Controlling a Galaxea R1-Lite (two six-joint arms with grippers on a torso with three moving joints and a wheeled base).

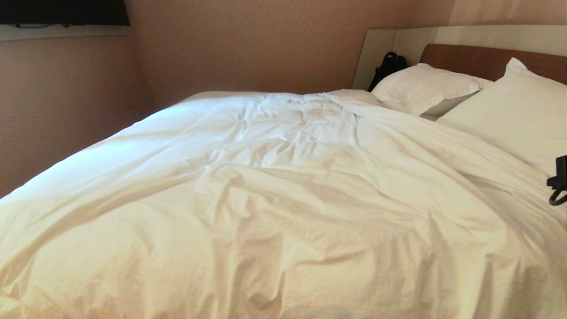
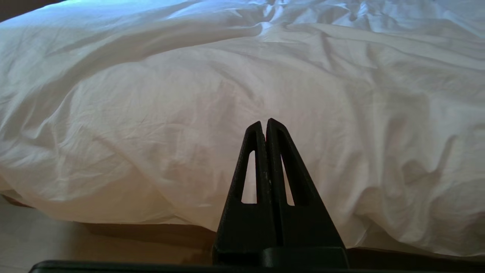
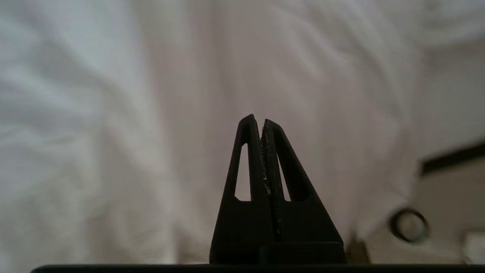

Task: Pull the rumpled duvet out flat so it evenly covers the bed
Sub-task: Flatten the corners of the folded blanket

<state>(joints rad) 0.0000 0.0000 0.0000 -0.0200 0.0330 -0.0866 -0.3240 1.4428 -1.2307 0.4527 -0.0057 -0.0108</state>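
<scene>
Two pairs of fingers pressed tip to tip with no cloth pinched between them: right gripper (image 3: pixel 260 122) shut on nothing, pointed at blurred white folds of the duvet (image 1: pixel 266 190) without gripping them, by the right wrist view; left gripper (image 2: pixel 265 123) likewise closed and empty, aimed level at the near side of the puffy quilt where it overhangs the mattress edge, apart from the fabric. Outward from the right fingers, only a dark scrap of the arm poking in at the right edge of the head view, near the pillows, probably placed there to reach the duvet's top hem. Left arm absent from the head view, seemingly parked low by the near side.

Duvet spread over most of the bed (image 1: pixel 491 60), reaching the far left edge and falling over the near side, but rumpled: a long ridge running from the near middle up toward the head end, and the upper right corner folded back below the nearer pillow (image 1: pixel 518 119), leaving a strip of flatter white cloth bare. Farther pillow (image 1: pixel 421 86) resting against the brown headboard, a black bag (image 1: pixel 387 66) wedged in the corner beyond.

Most likely still to do: a fresh grip on that folded-back edge, then a pull toward the pillows
</scene>
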